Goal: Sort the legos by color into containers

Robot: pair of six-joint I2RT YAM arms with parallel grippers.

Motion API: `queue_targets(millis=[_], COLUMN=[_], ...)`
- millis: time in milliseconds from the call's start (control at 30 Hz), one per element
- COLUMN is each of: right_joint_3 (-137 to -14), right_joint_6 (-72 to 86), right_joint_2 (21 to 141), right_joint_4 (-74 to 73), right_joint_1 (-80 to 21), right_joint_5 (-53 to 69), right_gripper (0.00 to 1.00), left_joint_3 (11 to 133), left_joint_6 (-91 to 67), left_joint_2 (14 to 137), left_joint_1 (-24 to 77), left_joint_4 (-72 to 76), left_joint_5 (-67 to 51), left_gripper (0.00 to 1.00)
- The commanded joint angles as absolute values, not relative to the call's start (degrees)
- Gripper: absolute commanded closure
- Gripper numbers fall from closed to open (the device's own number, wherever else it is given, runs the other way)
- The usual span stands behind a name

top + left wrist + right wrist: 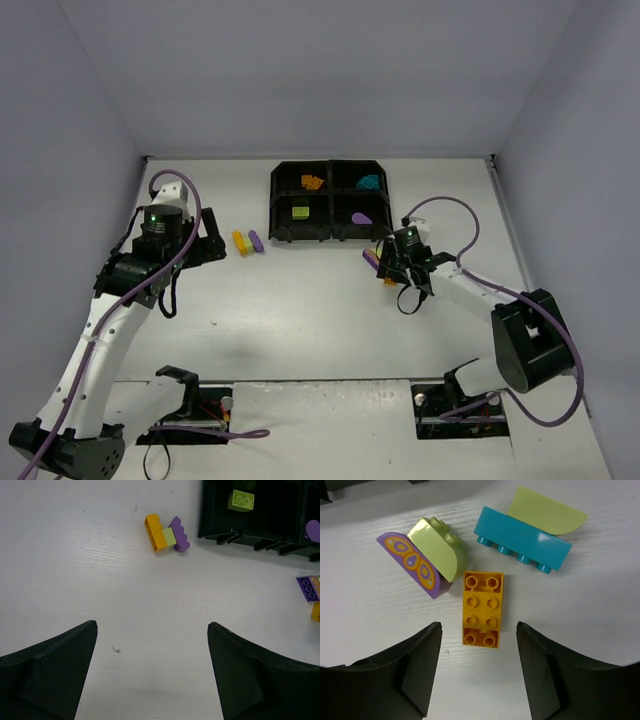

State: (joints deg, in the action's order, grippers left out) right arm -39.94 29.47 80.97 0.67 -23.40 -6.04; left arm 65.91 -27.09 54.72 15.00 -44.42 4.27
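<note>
The black four-compartment tray (331, 200) stands at the table's back. It holds orange (312, 182), teal (369, 183), yellow-green (299, 212) and purple (361, 217) legos, one colour per compartment. My right gripper (479, 626) is open just below the tray's right front corner. Its tips flank the near end of an orange brick (482, 609) without touching it. Beyond that brick lie a purple rounded piece (410, 565), a yellow-green rounded one (439, 547), a teal brick (521, 539) and a yellow-green piece (547, 514). My left gripper (152, 625) is open above bare table.
Left of the tray lie an orange (156, 532), a yellow-green (169, 537) and a purple (179, 534) brick, packed together. The tray's front rim (250, 539) shows in the left wrist view. Grey walls enclose the table.
</note>
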Motion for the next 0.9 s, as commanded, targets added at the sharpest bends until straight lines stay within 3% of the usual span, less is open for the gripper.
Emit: queue_targets(millis=[0,200,300,333,400,533,667,867], right_joint_3=[-41.92,-42.45,-42.45,-42.63,-43.33,-48.76,-56.83,-74.4], right_joint_6=[30.85,31.03,30.68,30.59,30.32,28.84,24.71,10.92], right_joint_2=[84.19,87.1,87.1,86.32,84.91,78.95,76.99,88.29], right_joint_4=[4.13,4.13,3.96,3.17,1.68,-3.25,-2.73,1.13], right_joint_1=[-23.99,-24.35,-25.13,-25.75,-27.77,-31.55,-32.08,-32.08], right_joint_5=[-7.03,-7.91,-8.96,-9.75,-11.85,-18.79,-17.68,-8.02], right_gripper=[0.46,0.55,0.78,0.9,0.99,1.0,1.0,1.0], left_joint_3=[68.38,68.29,68.03,68.03,68.03,68.03,67.94,67.24], left_joint_6=[-26.72,-26.37,-26.28,-26.37,-26.28,-26.28,-26.1,-25.66], left_joint_2=[54.14,53.7,53.79,53.79,54.05,54.84,56.16,56.6], left_joint_1=[15.29,15.21,15.21,15.21,15.21,15.21,15.21,15.21], left_joint_4=[-42.71,-43.33,-43.24,-43.16,-43.16,-42.63,-42.01,-41.4], left_joint_5=[4.13,4.92,4.92,4.92,4.92,4.66,4.48,4.66], left_gripper=[0.15,0.15,0.15,0.15,0.15,0.15,0.15,0.15])
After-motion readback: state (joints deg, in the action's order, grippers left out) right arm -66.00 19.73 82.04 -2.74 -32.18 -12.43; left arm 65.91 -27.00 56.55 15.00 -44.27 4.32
